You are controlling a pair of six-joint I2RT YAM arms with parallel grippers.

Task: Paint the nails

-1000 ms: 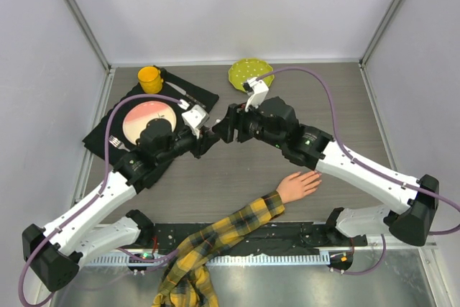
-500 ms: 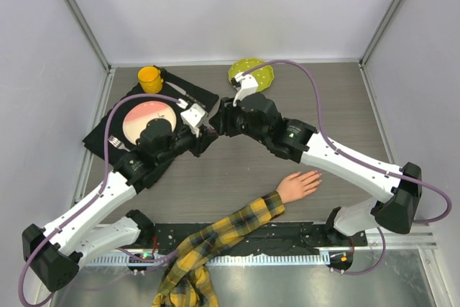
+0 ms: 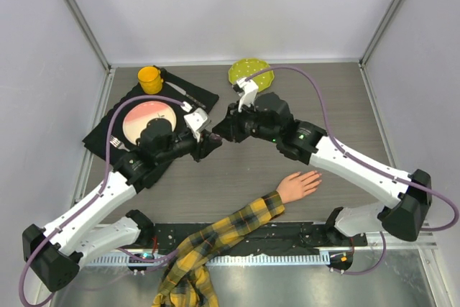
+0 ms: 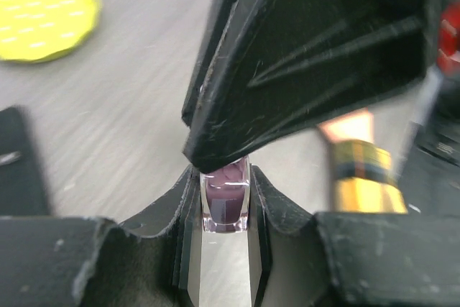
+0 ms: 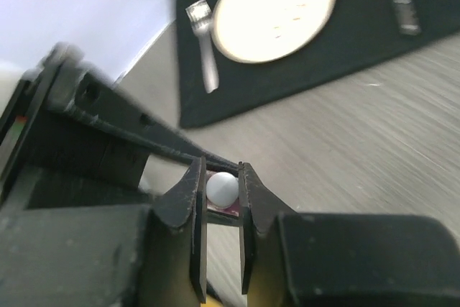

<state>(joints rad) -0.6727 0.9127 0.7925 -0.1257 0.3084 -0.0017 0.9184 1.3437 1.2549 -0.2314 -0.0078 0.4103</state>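
My left gripper [image 4: 225,199] is shut on a small glass polish bottle [image 4: 225,205] of purple lacquer, held above the table's middle. My right gripper [image 5: 221,188] meets it from the right, and its jaws press both sides of the bottle's round white cap [image 5: 222,188]. In the top view the two grippers touch nose to nose, left gripper [image 3: 210,141], right gripper [image 3: 220,132]. The pale mannequin hand [image 3: 298,185] lies flat near the front with a yellow plaid sleeve [image 3: 237,224]. Its nails [image 3: 317,176] point right and are too small to make out.
A black mat [image 3: 97,141] at the left carries a pink-and-cream plate [image 3: 146,114], a fork [image 5: 205,41] and a knife. A yellow cup [image 3: 149,78] stands at the back left. A yellow-green dotted plate [image 3: 251,72] lies at the back centre.
My right gripper has turned slightly at the bottle in my left gripper and closed its jaws on the cap. The left arm has barely moved.
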